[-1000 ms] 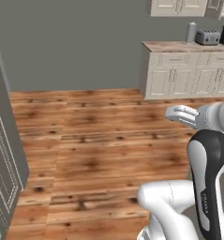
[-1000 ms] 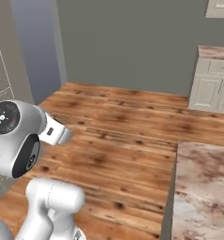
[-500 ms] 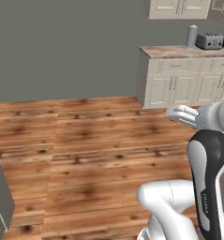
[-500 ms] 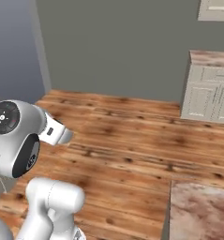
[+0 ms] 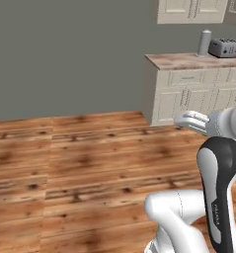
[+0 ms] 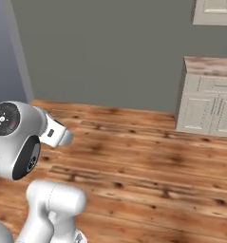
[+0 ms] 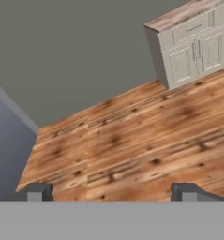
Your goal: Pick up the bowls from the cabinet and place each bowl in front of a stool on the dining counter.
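Note:
My gripper (image 7: pixel 111 192) is open. Its two dark fingertips (image 7: pixel 36 191) stand far apart in the hand view, with nothing between them and bare wooden floor (image 7: pixel 132 140) beyond. In the left base view my white hand (image 5: pixel 191 120) reaches out over the floor towards the cream units. The bowls, the stool and the dining counter are out of view.
A cream drawer unit with a marble top (image 5: pixel 188 94) (image 6: pixel 207 99) (image 7: pixel 193 47) stands against the grey wall, with a toaster (image 5: pixel 224 48) and a grey canister (image 5: pixel 205 43) on it. Cream wall cupboards (image 5: pixel 188 10) hang above. A blue-grey panel (image 6: pixel 5 52) borders the left.
The whole picture has shifted because the base has moved. The panelled door at the left and the marble slab at the lower right have slid out of frame. The gripper stays open.

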Tool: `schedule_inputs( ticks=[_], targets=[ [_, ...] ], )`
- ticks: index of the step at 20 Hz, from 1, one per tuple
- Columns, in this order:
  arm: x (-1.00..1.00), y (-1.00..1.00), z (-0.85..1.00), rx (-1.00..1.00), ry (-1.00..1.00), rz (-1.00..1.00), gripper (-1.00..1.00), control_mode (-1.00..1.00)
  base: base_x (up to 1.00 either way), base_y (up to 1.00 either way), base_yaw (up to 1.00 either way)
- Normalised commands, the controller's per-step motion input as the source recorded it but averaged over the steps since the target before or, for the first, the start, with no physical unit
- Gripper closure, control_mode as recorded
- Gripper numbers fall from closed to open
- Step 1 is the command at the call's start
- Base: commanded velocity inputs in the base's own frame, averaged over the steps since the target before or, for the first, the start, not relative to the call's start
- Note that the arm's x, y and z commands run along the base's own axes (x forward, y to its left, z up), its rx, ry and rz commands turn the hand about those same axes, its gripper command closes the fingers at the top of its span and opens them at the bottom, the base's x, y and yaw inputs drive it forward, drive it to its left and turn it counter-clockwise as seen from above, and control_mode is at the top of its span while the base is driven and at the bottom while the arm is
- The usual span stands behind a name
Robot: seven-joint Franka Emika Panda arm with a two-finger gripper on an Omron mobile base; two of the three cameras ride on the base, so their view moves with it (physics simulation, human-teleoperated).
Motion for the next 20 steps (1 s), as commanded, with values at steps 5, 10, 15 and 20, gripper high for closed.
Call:
schedule_inputs(
  ticks=[5, 10, 15, 20],
  targets=[
    [0.00, 0.00, 0.00, 0.00, 0.00, 0.00, -1.00, 1.00, 1.00, -0.43, -0.16],
    [0.00, 0.00, 0.00, 0.00, 0.00, 0.00, -1.00, 1.00, 1.00, -0.76, -0.17],
    [0.00, 0.00, 0.00, 0.00, 0.00, 0.00, -1.00, 1.00, 1.00, -0.99, -0.07],
    [0.00, 0.00, 0.00, 0.00, 0.00, 0.00, -1.00, 1.00, 0.98, -1.00, -0.01]
  ],
)
